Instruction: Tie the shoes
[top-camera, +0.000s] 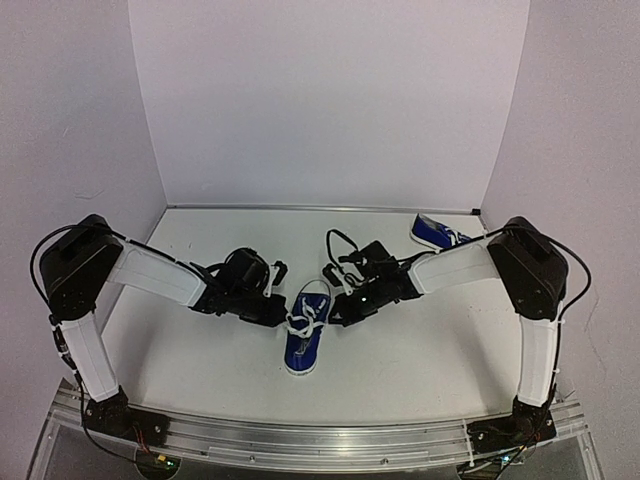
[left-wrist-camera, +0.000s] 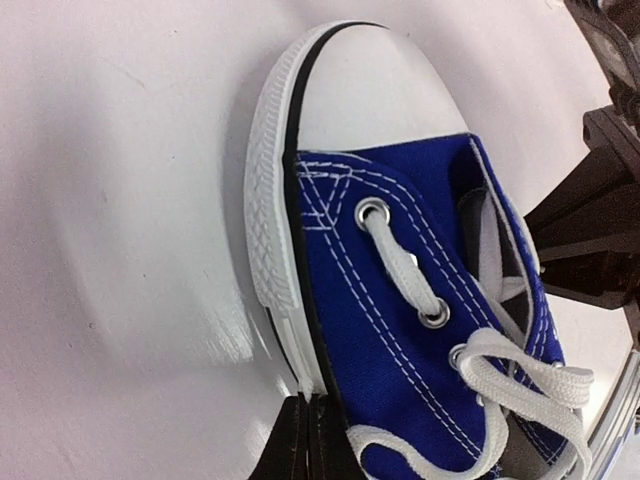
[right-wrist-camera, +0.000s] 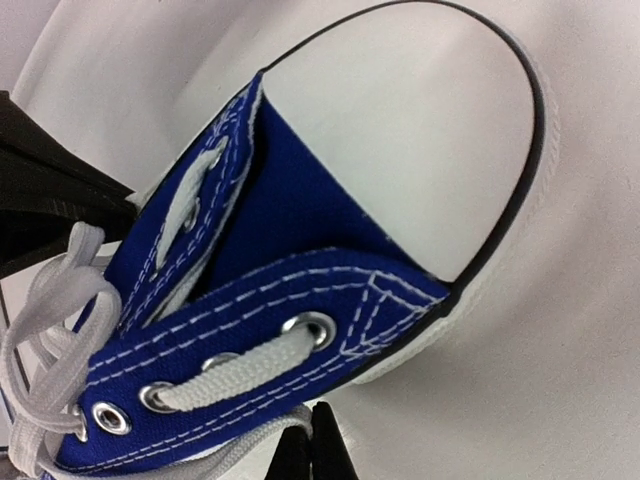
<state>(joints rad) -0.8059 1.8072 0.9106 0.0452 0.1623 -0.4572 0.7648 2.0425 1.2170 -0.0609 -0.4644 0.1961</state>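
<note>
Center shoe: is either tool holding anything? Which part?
Right tool is shut, apparently pinching a lace strand just outside the shoe's eyelets. Left tool likewise, on the other lace strand; contact itself is at frame edge.

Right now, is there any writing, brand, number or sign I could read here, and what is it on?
None can be read in any view.
On the near shoe, the toe cap and blue canvas are plain in both close-ups: no logo, no number.
A pale mark inside its heel: too small and blurred to tell if it is writing.
The far shoe: too small to show any label.
</note>
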